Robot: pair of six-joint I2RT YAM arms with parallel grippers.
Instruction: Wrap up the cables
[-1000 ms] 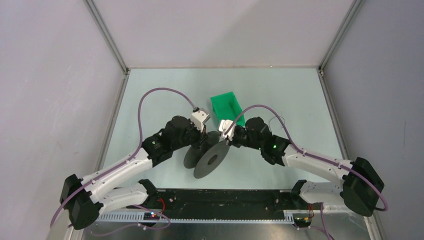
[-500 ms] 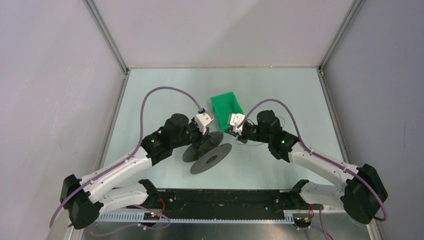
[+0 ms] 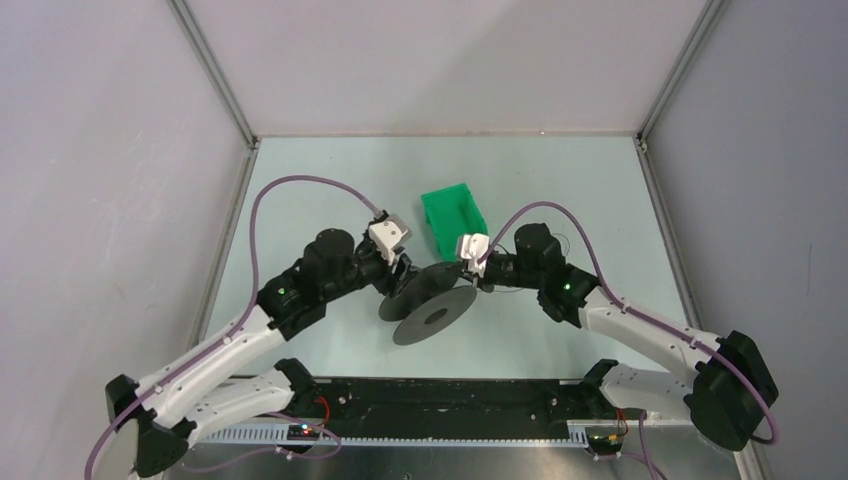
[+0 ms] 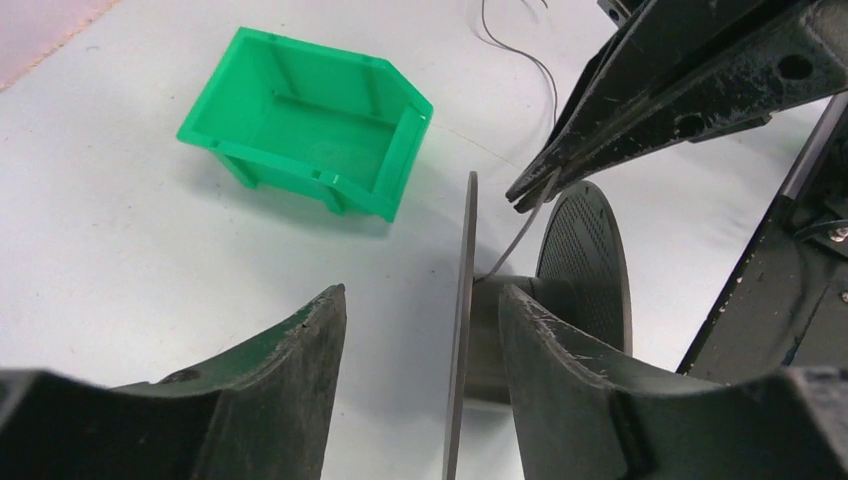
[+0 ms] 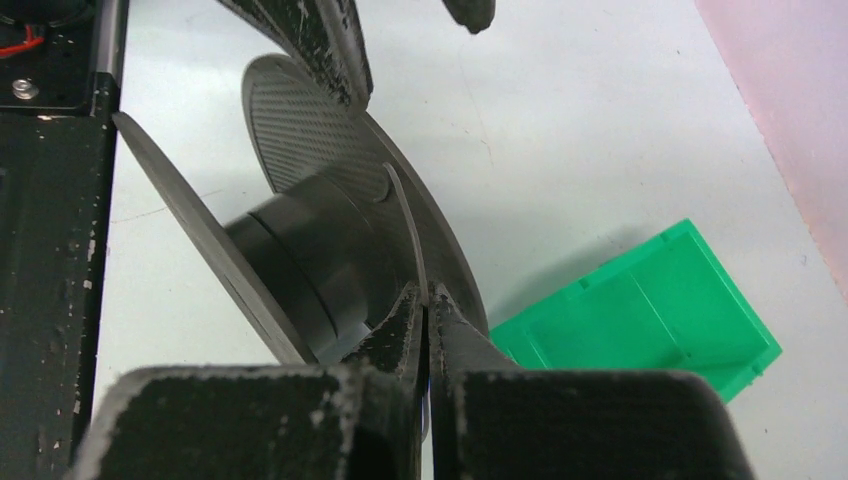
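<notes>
- Top external view: both arms reach in to the middle of the table. The dark grey spool sits tilted between them, just in front of the green bin. The left gripper is at the spool's left edge and the right gripper at its upper right. From up here the cable is too fine to pick out, and I cannot tell how either tool's jaws stand.
- Left wrist view: the left gripper is spread wide, its 2 fingers straddling the thin near flange of the spool. Opposite, the right gripper has its tips pressed together on the cable, a hair-thin strand running from that pinch down to the hub. More of it lies in loose curls on the table beyond. The green bin stands open, well apart on the left.
- Right wrist view: the right gripper is clamped tight, no gap showing. The cable arcs up from its tips across the spool. The green bin lies behind to the right.
</notes>
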